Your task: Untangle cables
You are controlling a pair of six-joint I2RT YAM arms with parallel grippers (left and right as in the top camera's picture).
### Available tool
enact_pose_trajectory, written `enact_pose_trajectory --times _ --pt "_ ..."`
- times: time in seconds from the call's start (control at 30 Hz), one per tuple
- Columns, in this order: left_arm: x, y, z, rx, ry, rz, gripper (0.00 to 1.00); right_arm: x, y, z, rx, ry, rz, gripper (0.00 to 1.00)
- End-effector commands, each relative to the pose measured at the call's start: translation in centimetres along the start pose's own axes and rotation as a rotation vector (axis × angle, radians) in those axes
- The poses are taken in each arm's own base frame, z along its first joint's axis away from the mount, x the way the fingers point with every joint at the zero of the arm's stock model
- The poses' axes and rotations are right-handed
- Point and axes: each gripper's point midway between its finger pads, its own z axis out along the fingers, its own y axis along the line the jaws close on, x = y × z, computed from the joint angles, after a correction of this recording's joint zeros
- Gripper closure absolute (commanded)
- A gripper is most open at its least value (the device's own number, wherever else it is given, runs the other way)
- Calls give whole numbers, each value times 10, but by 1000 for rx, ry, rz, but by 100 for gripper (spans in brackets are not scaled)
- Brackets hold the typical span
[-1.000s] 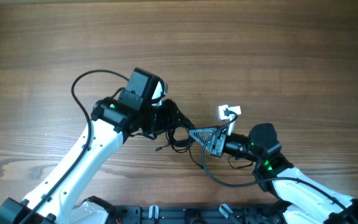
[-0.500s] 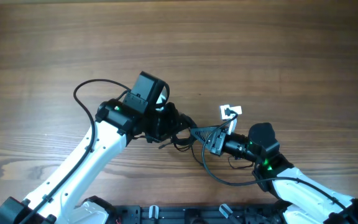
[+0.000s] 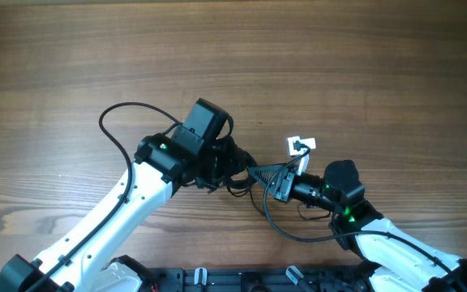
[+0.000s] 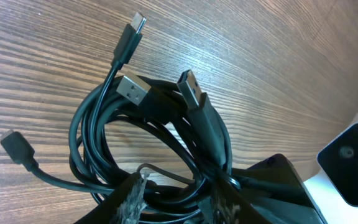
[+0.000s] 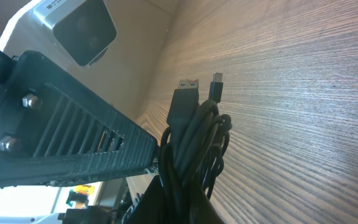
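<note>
The cables (image 4: pixel 160 143) are a tangled bunch of thin black cords well above the wood, with a slim plug (image 4: pixel 135 28) and two flat metal plugs (image 4: pixel 132 90) sticking out. In the overhead view the cables (image 3: pixel 235 180) hang between the two grippers. My left gripper (image 4: pixel 179 196) has its fingers (image 4: pixel 132 199) on either side of several strands and presses on them. Reaching in from the right, my right gripper (image 5: pixel 179 186) is shut on a thin part of the cables (image 5: pixel 194 130), tip to tip with my left gripper (image 3: pixel 233 165). My right gripper (image 3: pixel 258 173) is also visible overhead.
A small white camera mount with a dark plug on it is fixed to the right gripper, above the wooden table (image 3: pixel 339 65). The arms' own thicker black wiring (image 3: pixel 112 130) loops out beside the left arm. A black rail (image 3: pixel 217 280) runs along the near edge.
My left arm has swung to the right, bringing its wrist closer to the right gripper and the tangle. The right arm and the white camera mount have stayed where they were.
</note>
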Motion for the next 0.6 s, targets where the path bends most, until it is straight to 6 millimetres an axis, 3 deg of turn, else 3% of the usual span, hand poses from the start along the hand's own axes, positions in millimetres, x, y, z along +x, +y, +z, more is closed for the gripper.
enact_pose_trajectory --times 0.0,0.17,0.3,0.57 --pt "-5 4 6 -39 -29 -11 65 -5 2 1 -2 -14 -23 95" --pt "-4 8 20 -70 -7 -15 71 -6 2 1 -5 -15 -17 96" --pt "-8 7 32 -73 -2 -17 96 -6 3 1 -6 -16 -19 96" --pt "-16 6 33 -75 -41 1 96 -7 2 1 -4 -20 -19 96"
